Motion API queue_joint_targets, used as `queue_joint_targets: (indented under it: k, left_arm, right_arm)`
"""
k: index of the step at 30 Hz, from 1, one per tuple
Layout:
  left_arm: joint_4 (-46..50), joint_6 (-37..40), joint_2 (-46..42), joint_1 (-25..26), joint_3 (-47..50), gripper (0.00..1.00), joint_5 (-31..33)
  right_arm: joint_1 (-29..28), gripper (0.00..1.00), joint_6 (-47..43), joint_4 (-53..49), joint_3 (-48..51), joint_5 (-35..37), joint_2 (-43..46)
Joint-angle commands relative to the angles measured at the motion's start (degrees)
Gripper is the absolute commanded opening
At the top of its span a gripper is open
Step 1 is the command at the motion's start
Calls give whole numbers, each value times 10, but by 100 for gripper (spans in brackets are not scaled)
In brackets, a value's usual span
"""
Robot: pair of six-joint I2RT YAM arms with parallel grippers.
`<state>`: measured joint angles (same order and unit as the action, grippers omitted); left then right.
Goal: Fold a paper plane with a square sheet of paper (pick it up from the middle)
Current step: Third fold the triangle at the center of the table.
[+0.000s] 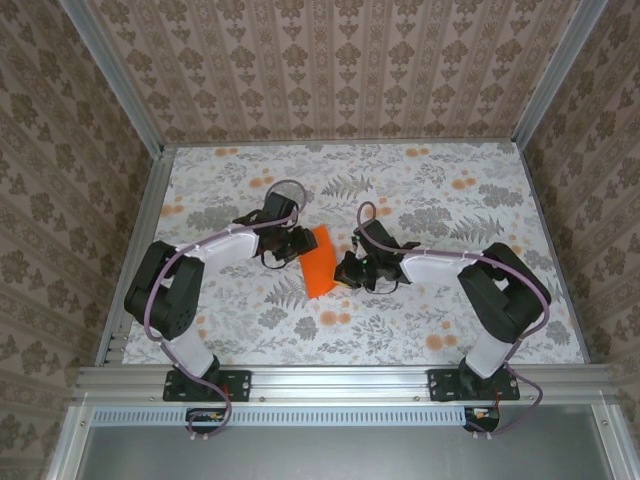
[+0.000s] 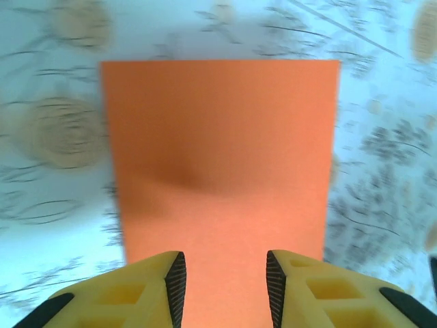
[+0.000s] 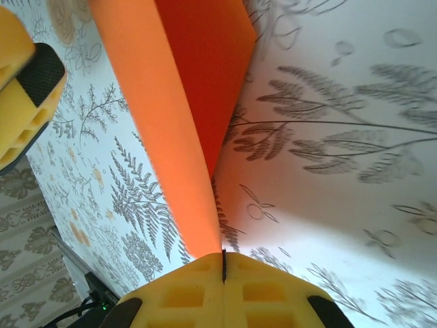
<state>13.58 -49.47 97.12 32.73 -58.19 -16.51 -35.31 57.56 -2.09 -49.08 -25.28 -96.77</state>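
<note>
Orange and creased narrower, the square sheet of paper (image 1: 320, 262) lies mid-table, its 4 o'clock edge pinched by the tight-pressed right gripper (image 3: 223, 258), while the left gripper (image 2: 225, 273) stands spread at 10 o'clock; I'd lift gently, with the left pinning the fold flat.

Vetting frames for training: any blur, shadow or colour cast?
Top external: sharp, evenly lit, thin bright-orange paper sheet crisp. Left wrist: floral table cover blurred, bluish, soft shadow across the sheet. Right wrist: sheet's near edge soft, one face in shade.
</note>
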Motion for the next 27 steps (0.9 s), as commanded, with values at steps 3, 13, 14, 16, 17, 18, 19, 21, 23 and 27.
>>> queue_joint_targets:
  k: [3, 13, 14, 16, 17, 18, 19, 21, 23, 27]
  left_arm:
    - [-46, 35, 14, 31, -18, 38, -50]
    - [-42, 35, 88, 46, -51, 24, -45]
    - [-37, 35, 93, 46, -54, 23, -39]
    - [-27, 36, 103, 46, -58, 22, -30]
    - [-24, 36, 107, 46, -59, 21, -28]
    - [-21, 37, 110, 46, -59, 20, -26]
    - [-16, 38, 114, 46, -61, 20, -24]
    - [-12, 37, 120, 46, -62, 19, -21]
    - [-11, 37, 125, 46, -63, 19, -20]
    - [-11, 37, 126, 46, -63, 18, -19]
  right_arm:
    - [33, 0, -58, -104, 22, -1, 53]
    - [49, 0, -66, -129, 39, -1, 74]
    - [49, 0, -66, -128, 38, 0, 74]
    - [50, 0, -62, -125, 37, 2, 74]
    - [51, 2, -60, -122, 38, 1, 74]
    - [51, 5, -56, -118, 38, -1, 75]
    - [51, 9, -53, -114, 40, -4, 77]
    - [51, 15, -48, -111, 42, -5, 81]
    - [51, 17, -42, -113, 45, -3, 87]
    - [52, 15, -35, -112, 52, 5, 95]
